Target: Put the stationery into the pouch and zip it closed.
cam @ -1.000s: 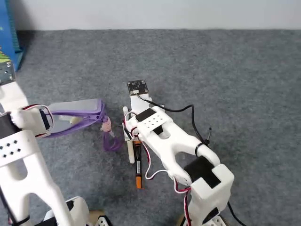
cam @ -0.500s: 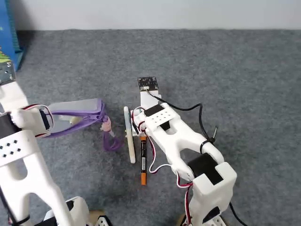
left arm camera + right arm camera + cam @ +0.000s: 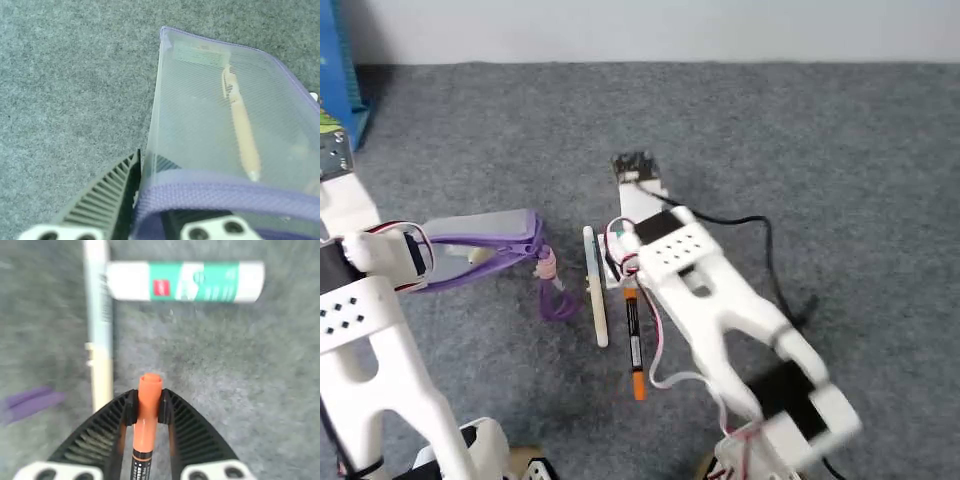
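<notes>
Right pincer (image 3: 148, 400) tight around orange marker (image 3: 147, 421)

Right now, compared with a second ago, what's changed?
The right arm has just shut its jaws on the orange pen. The cream pen lies where it did; the left arm holds the pouch as before.

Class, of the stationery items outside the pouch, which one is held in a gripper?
The orange-tipped black marker, clamped in the right gripper; the pale pen and the white-and-green tube lie loose on the carpet.
</notes>
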Controlling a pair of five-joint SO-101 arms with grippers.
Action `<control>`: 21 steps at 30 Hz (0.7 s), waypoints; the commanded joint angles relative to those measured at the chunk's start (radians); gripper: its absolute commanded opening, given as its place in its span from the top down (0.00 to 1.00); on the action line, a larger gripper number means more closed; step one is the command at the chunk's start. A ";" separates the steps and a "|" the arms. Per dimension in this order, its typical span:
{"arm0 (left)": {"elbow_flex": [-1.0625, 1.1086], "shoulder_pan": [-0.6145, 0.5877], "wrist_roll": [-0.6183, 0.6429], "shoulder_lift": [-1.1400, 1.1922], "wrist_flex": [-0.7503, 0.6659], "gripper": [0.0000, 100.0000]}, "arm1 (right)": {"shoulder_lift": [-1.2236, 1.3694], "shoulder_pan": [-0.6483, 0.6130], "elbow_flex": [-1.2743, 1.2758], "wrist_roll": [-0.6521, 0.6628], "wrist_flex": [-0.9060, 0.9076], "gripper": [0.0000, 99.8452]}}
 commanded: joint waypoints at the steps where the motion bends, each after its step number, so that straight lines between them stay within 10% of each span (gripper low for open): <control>1: 0.002 -0.003 -0.012 0.002 -0.018 0.99 | -0.248 0.002 0.018 0.037 0.018 0.99; 21: -0.061 0.130 -0.006 0.002 -0.014 0.99 | -0.792 -0.122 0.040 0.110 -0.245 0.99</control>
